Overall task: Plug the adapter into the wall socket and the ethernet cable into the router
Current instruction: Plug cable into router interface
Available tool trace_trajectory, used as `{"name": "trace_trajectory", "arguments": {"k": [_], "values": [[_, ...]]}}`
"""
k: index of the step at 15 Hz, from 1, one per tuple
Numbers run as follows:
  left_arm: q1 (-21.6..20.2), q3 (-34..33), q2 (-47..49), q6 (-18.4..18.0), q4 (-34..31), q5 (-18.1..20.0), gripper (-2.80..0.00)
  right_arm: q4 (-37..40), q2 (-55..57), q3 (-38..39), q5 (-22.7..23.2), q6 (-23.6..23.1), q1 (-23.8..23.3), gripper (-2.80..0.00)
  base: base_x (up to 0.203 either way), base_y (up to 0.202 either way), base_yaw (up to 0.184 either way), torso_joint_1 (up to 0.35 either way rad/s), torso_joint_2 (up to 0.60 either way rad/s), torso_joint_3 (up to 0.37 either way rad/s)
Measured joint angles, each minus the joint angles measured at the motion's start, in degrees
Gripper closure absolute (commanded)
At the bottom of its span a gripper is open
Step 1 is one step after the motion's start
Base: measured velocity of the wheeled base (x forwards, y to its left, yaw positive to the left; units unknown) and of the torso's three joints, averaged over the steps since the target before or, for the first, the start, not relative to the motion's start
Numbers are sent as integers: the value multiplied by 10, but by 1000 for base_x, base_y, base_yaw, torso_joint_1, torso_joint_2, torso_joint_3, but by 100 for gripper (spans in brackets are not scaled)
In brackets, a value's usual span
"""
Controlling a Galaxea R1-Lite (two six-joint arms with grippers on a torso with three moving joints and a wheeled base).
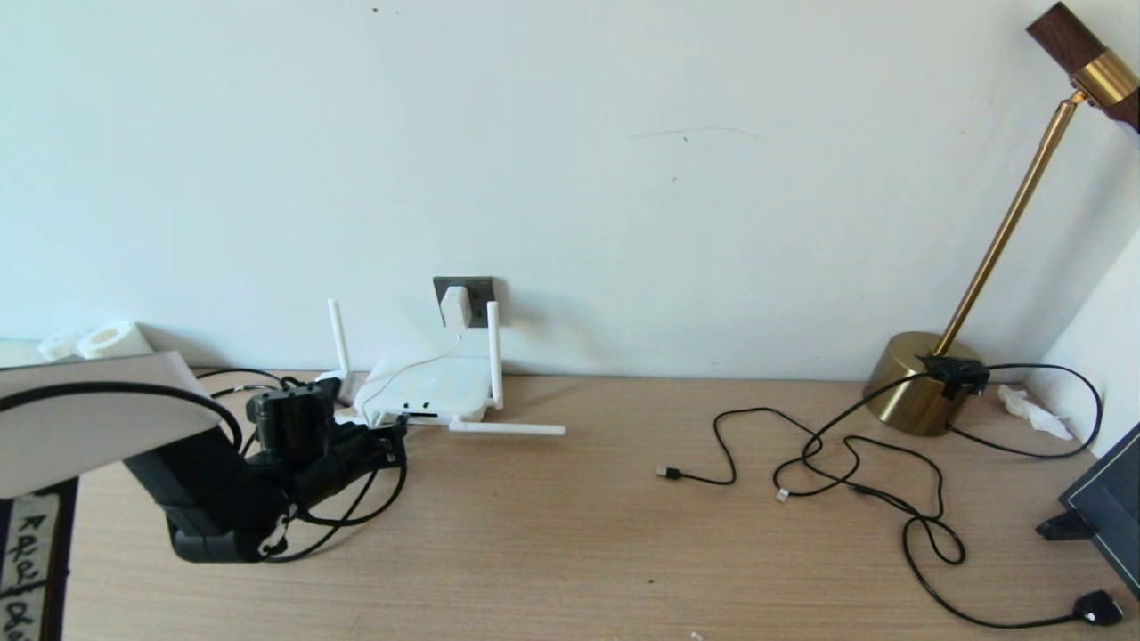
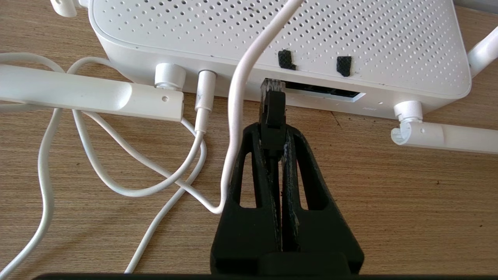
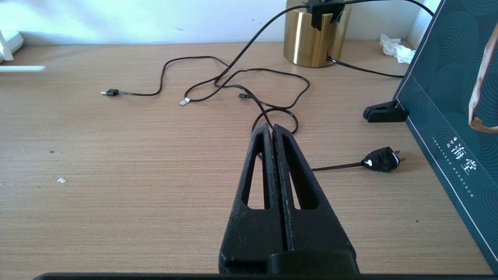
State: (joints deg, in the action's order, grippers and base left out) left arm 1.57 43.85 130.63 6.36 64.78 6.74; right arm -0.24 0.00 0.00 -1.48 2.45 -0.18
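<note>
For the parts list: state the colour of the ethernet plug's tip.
Clear plastic tip on a black boot, held by the left gripper; left wrist view shows it best.

The left arm (image 1: 223, 499) is matte black with looping black cables, and both grippers' fingers (image 3: 268, 171) are black, tapered, with triangular cut-outs.

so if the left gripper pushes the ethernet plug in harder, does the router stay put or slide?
Likely slides: the router looks like a thin, light plastic shell lying flat on smooth wood, with nothing visibly bracing it. Its two laid-flat antennas might drag a little. The left gripper, pinching the ethernet cable, may skid it toward the wall.
</note>
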Motion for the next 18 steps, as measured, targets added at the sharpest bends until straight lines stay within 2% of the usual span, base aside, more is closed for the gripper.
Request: {"name": "trace_trajectory", "arguments": {"k": [18], "values": [[11, 1, 0, 0, -1, -2, 0, 0, 0, 0, 0, 0, 0, 0, 0, 0, 0, 0, 0, 0]]}}
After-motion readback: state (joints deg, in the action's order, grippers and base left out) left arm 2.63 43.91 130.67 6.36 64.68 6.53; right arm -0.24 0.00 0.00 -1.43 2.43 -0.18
